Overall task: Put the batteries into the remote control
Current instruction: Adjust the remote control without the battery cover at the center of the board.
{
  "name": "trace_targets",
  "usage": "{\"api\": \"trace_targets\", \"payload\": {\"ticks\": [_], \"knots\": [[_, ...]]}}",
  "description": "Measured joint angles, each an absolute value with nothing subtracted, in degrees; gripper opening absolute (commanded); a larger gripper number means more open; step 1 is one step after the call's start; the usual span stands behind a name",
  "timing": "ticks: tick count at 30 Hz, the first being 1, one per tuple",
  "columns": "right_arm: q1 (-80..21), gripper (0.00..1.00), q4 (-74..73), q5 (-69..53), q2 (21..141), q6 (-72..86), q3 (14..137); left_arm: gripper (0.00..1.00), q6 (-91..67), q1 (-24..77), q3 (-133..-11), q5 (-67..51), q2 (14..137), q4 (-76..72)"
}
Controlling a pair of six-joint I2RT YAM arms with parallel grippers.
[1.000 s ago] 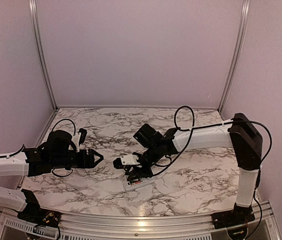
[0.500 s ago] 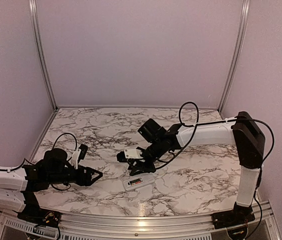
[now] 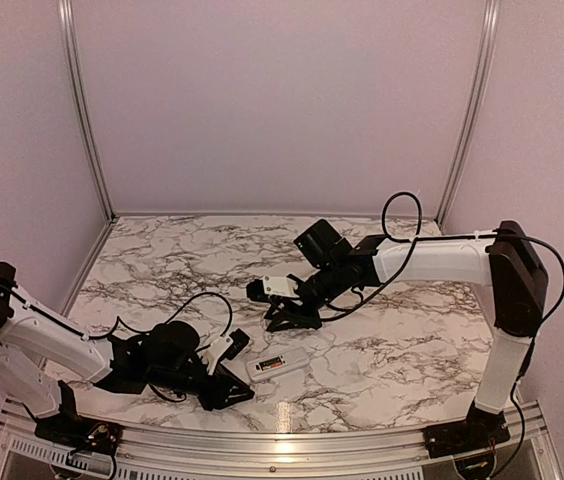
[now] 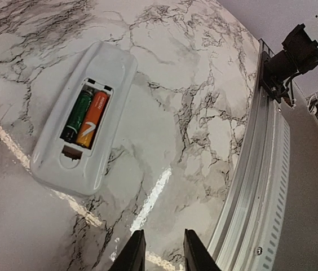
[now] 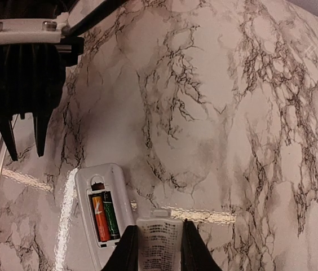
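The white remote control lies back-up near the table's front edge, its recess uncovered. Two batteries lie side by side in it, one orange-red and one green, and they also show in the right wrist view as batteries inside the remote. My right gripper is shut on a small flat white piece with printed text, hovering just behind the remote; from above it is the right gripper. My left gripper sits low by the front rail, left of the remote, jaws narrowly apart and empty, seen from above as the left gripper.
The aluminium rail of the table's near edge runs right beside the left fingers. The right arm's base clamp stands on that rail. Pale walls close off the marble table at the back and sides.
The left arm swung from the left middle down to the front edge beside the remote, its jaws narrowing. The right gripper rose back and to the right off the remote, still holding the white piece.
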State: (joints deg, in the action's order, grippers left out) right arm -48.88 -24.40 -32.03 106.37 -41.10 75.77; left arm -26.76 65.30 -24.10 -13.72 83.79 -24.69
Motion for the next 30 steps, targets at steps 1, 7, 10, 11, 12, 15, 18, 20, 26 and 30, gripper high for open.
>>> {"api": "trace_targets", "payload": {"ticks": [1, 7, 10, 11, 12, 15, 18, 20, 26, 30], "knots": [[-48.88, 0.06, -24.4, -32.01, 106.37, -40.97, 75.75, 0.22, -26.63, 65.71, -24.56, -14.24, 84.99, -25.74], [-48.88, 0.06, -24.4, -31.62, 106.37, -40.56, 75.68, 0.17, -26.76, 66.87, -26.06, -15.57, 91.37, -30.26], [-48.88, 0.06, -24.4, -31.35, 106.37, -40.53, 75.68, 0.16, -26.98, 66.92, -26.28, -14.85, 92.99, -31.4], [-48.88, 0.06, -24.38, -31.31, 106.37, -40.53, 75.66, 0.15, -27.03, 66.98, -26.44, -14.17, 93.45, -31.44], [-48.88, 0.06, -24.4, -31.2, 106.37, -40.53, 75.66, 0.14, -27.14, 66.98, -26.63, -13.52, 93.82, -31.46], [-48.88, 0.06, -24.4, -30.94, 106.37, -40.51, 75.59, 0.13, -27.53, 66.94, -27.35, -10.66, 94.8, -31.35], [-48.88, 0.06, -24.38, -30.79, 106.37, -40.49, 75.59, 0.12, -27.9, 66.17, -27.51, -7.2, 94.85, -30.92], [-48.88, 0.06, -24.4, -30.76, 106.37, -40.49, 75.59, 0.12, -28.05, 65.41, -27.51, -5.54, 94.85, -30.55], [-48.88, 0.06, -24.4, -30.68, 106.37, -40.42, 75.59, 0.12, -28.1, 62.83, -27.51, -2.46, 94.8, -29.61], [-48.88, 0.06, -24.4, -30.52, 106.39, -40.27, 75.59, 0.12, -28.08, 61.41, -27.55, -1.72, 94.8, -29.54]]}}
